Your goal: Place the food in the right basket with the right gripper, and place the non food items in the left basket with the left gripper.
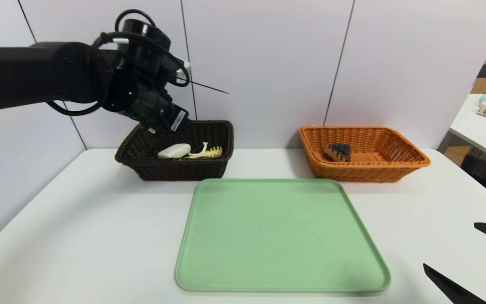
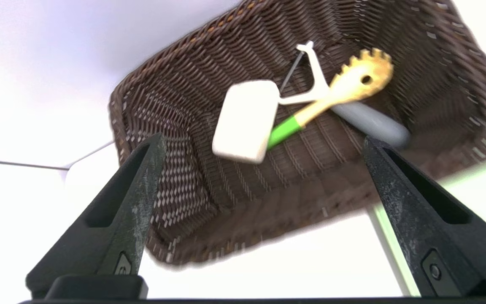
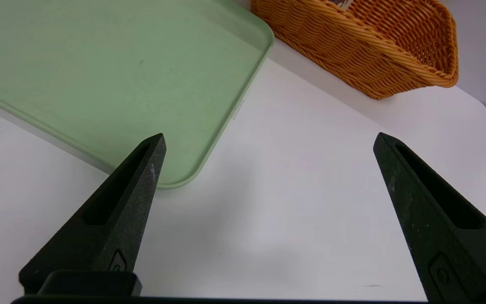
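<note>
White rectangular counter [image 1: 99,211] w/ flat green rectangular tray [image 1: 276,232]. Dark-brown wicker basket [image 1: 184,169] on L holds white rounded block [image 2: 247,120], yellow-and-green toothed spoon [image 2: 365,78], grey cylinder [image 2: 371,124]; black L pincer [image 2: 264,141] above, apart. Orange wicker basket [image 1: 365,169] on R has dark-topped cake wedge [image 1: 339,152]. Black R pincer [image 3: 270,137] apart, over counter nr tray.
</note>
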You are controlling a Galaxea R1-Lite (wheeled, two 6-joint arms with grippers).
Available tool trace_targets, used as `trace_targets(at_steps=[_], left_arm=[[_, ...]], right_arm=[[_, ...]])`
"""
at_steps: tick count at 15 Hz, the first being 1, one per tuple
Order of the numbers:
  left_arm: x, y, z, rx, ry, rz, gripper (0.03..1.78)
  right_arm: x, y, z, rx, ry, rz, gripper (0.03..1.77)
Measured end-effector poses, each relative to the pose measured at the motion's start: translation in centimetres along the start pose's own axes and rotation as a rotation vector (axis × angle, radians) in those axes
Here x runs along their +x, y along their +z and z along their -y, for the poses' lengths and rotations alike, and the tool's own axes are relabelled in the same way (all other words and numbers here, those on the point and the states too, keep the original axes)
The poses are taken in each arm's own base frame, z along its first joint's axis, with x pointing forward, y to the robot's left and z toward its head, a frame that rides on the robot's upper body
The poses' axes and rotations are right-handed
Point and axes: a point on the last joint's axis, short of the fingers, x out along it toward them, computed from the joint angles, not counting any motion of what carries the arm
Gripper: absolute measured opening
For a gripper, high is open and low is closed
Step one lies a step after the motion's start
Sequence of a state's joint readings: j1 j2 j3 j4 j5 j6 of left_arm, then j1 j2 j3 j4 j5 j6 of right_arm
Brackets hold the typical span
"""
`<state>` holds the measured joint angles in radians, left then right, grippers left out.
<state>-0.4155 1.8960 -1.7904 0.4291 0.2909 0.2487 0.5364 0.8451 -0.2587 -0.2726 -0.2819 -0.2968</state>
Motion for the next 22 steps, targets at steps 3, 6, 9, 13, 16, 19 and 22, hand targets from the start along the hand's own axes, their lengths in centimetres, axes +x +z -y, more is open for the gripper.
trace_targets(at_steps=[3, 6, 9, 13, 16, 19, 22], left_arm=[[-4.6, -1.2, 0.0, 0.012, -0.039, 0.020, 1.66], [-8.7, -4.1, 0.7, 0.018, -0.087, 0.005, 1.67], [-12.1, -7.0, 0.7, -0.031, -0.112, -0.002, 1.68], [-15.4, -11.4, 0.4, -0.086, -0.120, -0.023, 1.69], [-17.5, -14.4, 0.2, -0.134, -0.121, -0.021, 1.69], [-19.2, -17.0, -0.1, -0.186, -0.113, -0.009, 1.69], [-20.4, -19.9, -0.5, -0.219, -0.069, -0.012, 1.69]], right_arm=[[0.1, 0.3, 0.1, -0.008, -0.001, 0.004, 1.70], [0.2, 0.7, 0.2, -0.005, -0.007, 0.010, 1.70], [0.3, 1.0, 0.3, 0.001, -0.021, 0.010, 1.70], [0.4, 1.2, 0.7, 0.013, -0.053, 0.003, 1.70], [0.4, 1.1, 1.0, 0.022, -0.086, -0.008, 1.70], [0.4, 1.0, 1.3, 0.030, -0.117, -0.018, 1.70], [0.4, 0.8, 1.8, 0.047, -0.169, -0.030, 1.70]])
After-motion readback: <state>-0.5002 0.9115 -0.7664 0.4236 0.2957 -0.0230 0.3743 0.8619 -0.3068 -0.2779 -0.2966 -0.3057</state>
